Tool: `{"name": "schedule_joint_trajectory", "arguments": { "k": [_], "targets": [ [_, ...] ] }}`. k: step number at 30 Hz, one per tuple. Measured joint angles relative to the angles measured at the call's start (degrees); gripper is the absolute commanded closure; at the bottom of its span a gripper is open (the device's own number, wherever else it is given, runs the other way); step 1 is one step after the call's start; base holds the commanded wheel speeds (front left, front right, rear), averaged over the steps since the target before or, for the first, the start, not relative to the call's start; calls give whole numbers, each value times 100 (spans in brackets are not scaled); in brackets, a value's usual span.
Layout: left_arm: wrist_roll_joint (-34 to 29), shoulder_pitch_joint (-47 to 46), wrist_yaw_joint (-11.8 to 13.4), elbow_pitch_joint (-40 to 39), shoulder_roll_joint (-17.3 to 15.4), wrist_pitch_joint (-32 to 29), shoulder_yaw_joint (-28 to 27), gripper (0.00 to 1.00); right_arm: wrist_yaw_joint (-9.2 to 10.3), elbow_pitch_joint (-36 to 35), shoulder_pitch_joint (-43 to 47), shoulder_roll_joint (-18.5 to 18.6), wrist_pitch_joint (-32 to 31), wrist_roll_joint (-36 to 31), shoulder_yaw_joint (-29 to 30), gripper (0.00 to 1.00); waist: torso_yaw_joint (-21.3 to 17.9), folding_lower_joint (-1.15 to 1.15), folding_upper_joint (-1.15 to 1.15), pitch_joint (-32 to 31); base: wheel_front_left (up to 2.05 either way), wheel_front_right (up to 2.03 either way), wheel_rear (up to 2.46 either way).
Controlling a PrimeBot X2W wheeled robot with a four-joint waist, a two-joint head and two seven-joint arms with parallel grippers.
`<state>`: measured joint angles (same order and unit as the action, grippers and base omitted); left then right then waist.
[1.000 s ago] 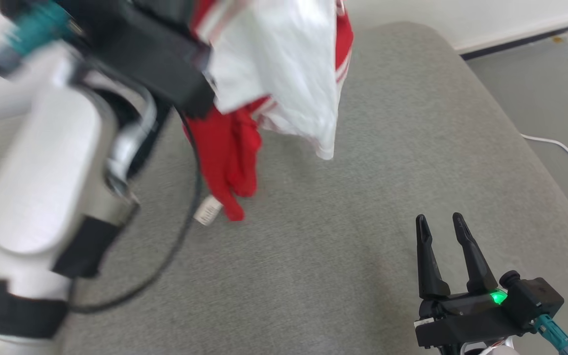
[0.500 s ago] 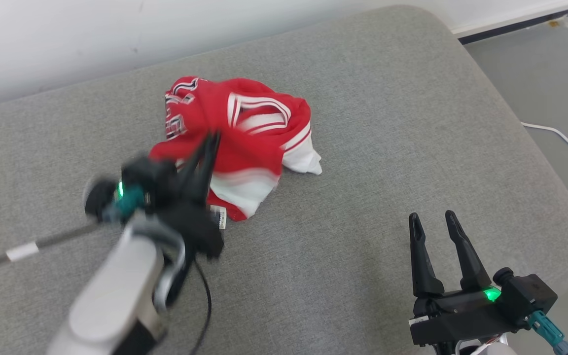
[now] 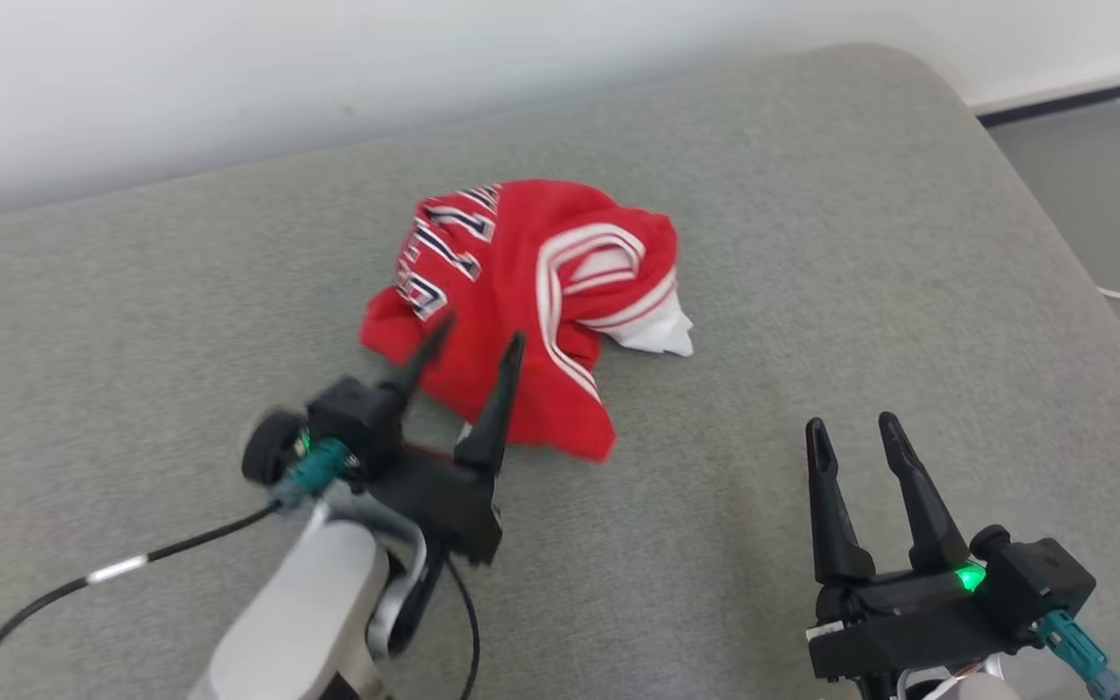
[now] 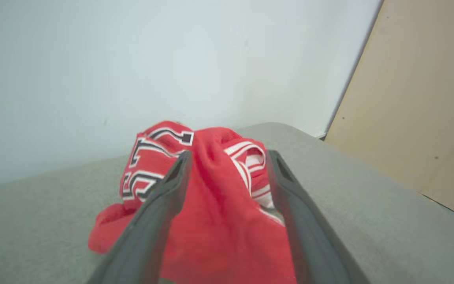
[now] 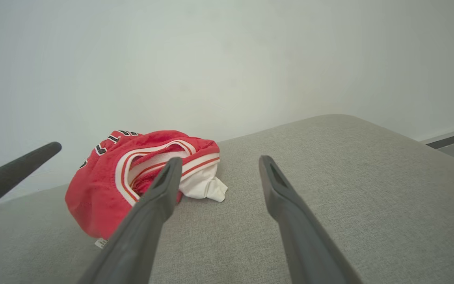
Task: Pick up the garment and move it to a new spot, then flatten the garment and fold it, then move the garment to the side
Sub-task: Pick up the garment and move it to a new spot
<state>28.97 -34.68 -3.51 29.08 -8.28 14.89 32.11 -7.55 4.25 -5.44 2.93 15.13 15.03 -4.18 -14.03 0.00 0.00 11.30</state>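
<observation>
The garment [image 3: 531,292], a red jersey with white-trimmed openings and dark lettering, is seen lying crumpled in a heap on the grey cushion [image 3: 813,243], toward the far side near the wall [image 3: 229,78]. A bit of white lining [image 3: 657,331] is turned out at its 3 o'clock edge.

In the head view the left gripper [image 3: 479,332] is found at the heap's 7 o'clock edge, with its fingers spread wide apart and pointed toward 1 o'clock; the fingertips overlap the near hem of the cloth. Nothing is clamped between them: in the left wrist view the left gripper [image 4: 229,154] is shown with its jaws parted and the garment [image 4: 211,205] lying loose in the gap and beyond. Whether the fingers touch the cloth cannot be told.

The right gripper [image 3: 852,424] is held well apart from the heap, at about 4 o'clock of it, fully spread and empty, above bare cushion. In the right wrist view the garment [image 5: 101,189] is seen at 10 o'clock of the right gripper [image 5: 220,161], with a small white label [image 5: 101,242] at its near hem.
</observation>
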Motion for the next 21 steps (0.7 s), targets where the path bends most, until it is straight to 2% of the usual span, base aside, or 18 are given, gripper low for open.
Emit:
{"name": "schedule_joint_trajectory", "arguments": {
  "k": [9, 16, 21],
  "targets": [
    [-828, 756, 303, -1597, -219, 16, -1155, 0, 0, 19, 180, -2, 0, -56, 82, 0, 361, 0, 0, -289, 0, 0, 0],
    [-1183, 1809, 263, -2224, -436, 15, -1972, 0, 0, 19, 292, -1, 0, -107, 153, 0, 637, 0, 0, -504, 0, 0, 0],
    [-1350, 2529, 243, -2506, -377, 15, -2455, 0, 0, 30, 357, 0, 0, -152, 212, 0, 827, -1, 0, -616, 0, 0, 0]
  ]
}}
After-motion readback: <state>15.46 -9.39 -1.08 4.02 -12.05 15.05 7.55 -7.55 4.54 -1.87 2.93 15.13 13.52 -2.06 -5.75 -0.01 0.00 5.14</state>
